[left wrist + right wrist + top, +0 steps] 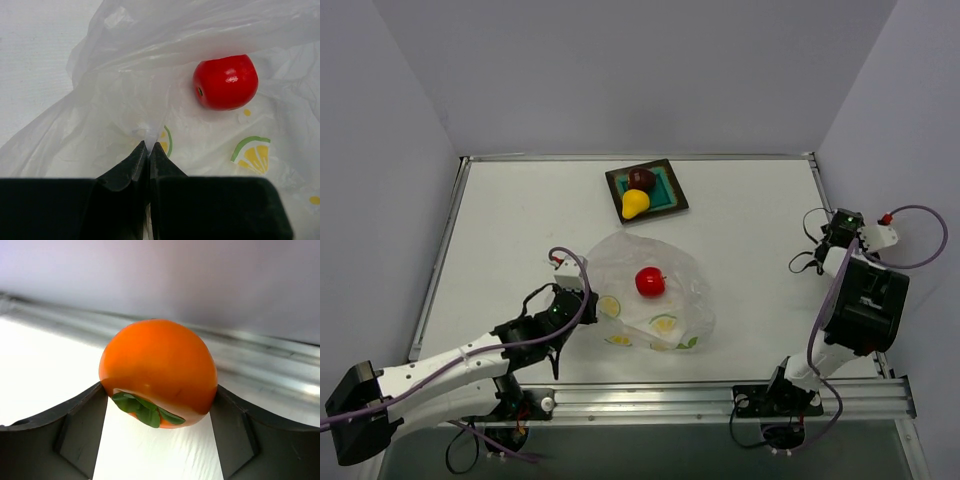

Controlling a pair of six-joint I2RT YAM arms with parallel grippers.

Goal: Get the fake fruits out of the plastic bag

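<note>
The red fruit (226, 81) is held in the plastic bag (125, 95), whose film is pinched by the left fingers (127, 170); the orange fruit (159, 367) is gripped by the right fingers (80, 425), and the maroon fruit (642, 177) and yellow pear (635, 203) are carried on the teal plate (668, 186).

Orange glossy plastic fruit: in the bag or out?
Out. The orange glossy plastic fruit sits between the right fingers over bare table, away from the lemon-printed transparent plastic bag.

Crinkly clear plastic bag (125, 75); glossy red fruit (226, 82); smooth orange fruit (159, 371); matt table (520, 220)
</note>
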